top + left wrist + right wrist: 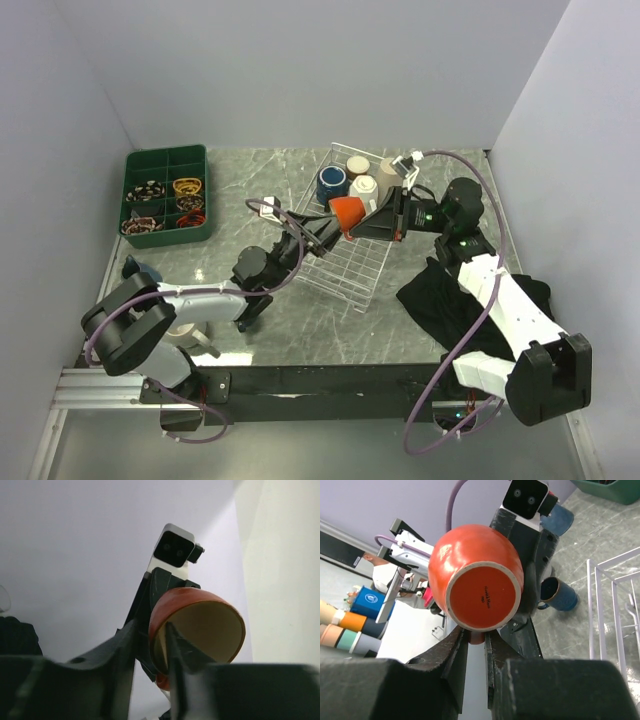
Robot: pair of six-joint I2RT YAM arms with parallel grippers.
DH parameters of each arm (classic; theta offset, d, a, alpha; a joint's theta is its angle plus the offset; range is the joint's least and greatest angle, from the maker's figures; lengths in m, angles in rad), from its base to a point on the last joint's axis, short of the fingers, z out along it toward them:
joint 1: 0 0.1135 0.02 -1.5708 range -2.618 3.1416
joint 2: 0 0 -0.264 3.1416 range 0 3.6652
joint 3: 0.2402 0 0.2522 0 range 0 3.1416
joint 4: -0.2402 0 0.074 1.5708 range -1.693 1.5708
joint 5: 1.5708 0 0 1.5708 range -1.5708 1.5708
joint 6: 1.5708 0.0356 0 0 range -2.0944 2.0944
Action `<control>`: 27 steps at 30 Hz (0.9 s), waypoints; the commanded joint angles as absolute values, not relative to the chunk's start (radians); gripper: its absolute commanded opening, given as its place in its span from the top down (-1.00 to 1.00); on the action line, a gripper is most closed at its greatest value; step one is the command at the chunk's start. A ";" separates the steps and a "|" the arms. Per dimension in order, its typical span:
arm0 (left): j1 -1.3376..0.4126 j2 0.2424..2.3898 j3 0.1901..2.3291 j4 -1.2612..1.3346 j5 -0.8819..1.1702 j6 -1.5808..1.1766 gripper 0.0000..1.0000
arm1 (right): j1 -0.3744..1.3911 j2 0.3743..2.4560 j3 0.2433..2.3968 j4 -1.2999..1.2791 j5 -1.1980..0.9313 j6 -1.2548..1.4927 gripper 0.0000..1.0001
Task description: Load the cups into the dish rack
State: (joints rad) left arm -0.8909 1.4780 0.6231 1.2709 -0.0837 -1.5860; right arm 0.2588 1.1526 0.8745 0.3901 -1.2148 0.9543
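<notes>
The small orange cup (347, 215) is held in the air above the white wire dish rack (345, 262), between both grippers. My left gripper (326, 229) is opening around its rim, one finger inside the cream interior (200, 625) and one outside. My right gripper (373, 222) is shut on the cup's handle, below its orange base (477, 582). In the rack's far end stand a dark blue mug (331, 183), a brown-cream cup (357, 165), a cream cup (365, 186) and a beige tumbler (392, 170). A blue mug (557, 594) stands on the table at the left (135, 268).
A dark green compartment tray (168, 195) with small items sits at the back left. A black cloth (450, 300) lies at the right under my right arm. A white cup (180, 335) sits by the left arm's base. The rack's wire rim (615, 605) shows at the right wrist view's edge.
</notes>
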 commanded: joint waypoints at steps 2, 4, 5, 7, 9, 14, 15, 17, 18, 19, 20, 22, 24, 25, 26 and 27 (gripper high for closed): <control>-0.910 1.461 0.664 1.296 -0.009 -1.543 0.11 | 0.221 1.091 0.861 0.466 -1.213 0.965 1.00; -0.908 1.442 0.654 1.273 -0.009 -1.525 -0.06 | 0.198 1.085 0.853 0.469 -1.216 0.962 1.00; -0.910 1.419 0.647 1.250 -0.015 -1.511 -0.14 | 0.190 1.078 0.851 0.474 -1.218 0.962 1.00; -0.910 1.395 0.624 1.229 -0.028 -1.502 -0.23 | 0.169 1.074 0.850 0.472 -1.223 0.957 1.00; -0.910 1.345 0.606 1.180 -0.043 -1.479 -0.34 | 0.149 1.068 0.854 0.451 -1.227 0.931 1.00; -0.908 1.185 0.525 1.031 -0.095 -1.402 -0.53 | 0.137 1.060 0.923 0.185 -1.204 0.681 1.00; -0.910 1.154 0.499 0.966 -0.118 -1.384 -0.57 | 0.137 1.057 0.958 0.122 -1.191 0.623 1.00; -0.910 1.047 0.477 0.883 -0.141 -1.323 -0.63 | 0.138 1.060 0.985 -0.015 -1.148 0.485 1.00; -0.908 1.005 0.459 0.840 -0.176 -1.293 -0.67 | 0.138 1.061 1.015 -0.065 -1.131 0.436 1.00; -0.908 0.958 0.457 0.715 -0.192 -1.231 -0.71 | 0.143 1.074 1.031 -0.159 -1.088 0.346 1.00; -0.908 0.862 0.462 0.637 -0.221 -1.195 -0.81 | 0.147 1.081 1.045 -0.202 -1.060 0.301 1.00; -0.908 0.720 0.503 0.381 -0.305 -1.088 -0.93 | 0.172 1.107 1.086 -0.318 -0.964 0.176 1.00; -0.908 0.634 0.540 0.245 -0.353 -1.017 -0.99 | 0.198 1.123 1.114 -0.366 -0.887 0.112 1.00; -0.907 0.558 0.552 0.130 -0.409 -0.965 -0.97 | 0.212 1.143 1.123 -0.403 -0.850 0.054 1.00; -0.907 0.522 0.560 0.070 -0.429 -0.942 -0.93 | 0.247 1.152 1.129 -0.417 -0.774 0.028 1.00; -0.907 0.488 0.575 0.020 -0.451 -0.922 -0.93 | 0.264 1.163 1.144 -0.431 -0.740 0.009 1.00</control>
State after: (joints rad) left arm -0.9051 0.6117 0.5018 0.3832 -0.2966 -1.1198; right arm 0.1913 1.1213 1.0740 -0.2722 -0.9619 0.2451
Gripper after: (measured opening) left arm 0.972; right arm 0.225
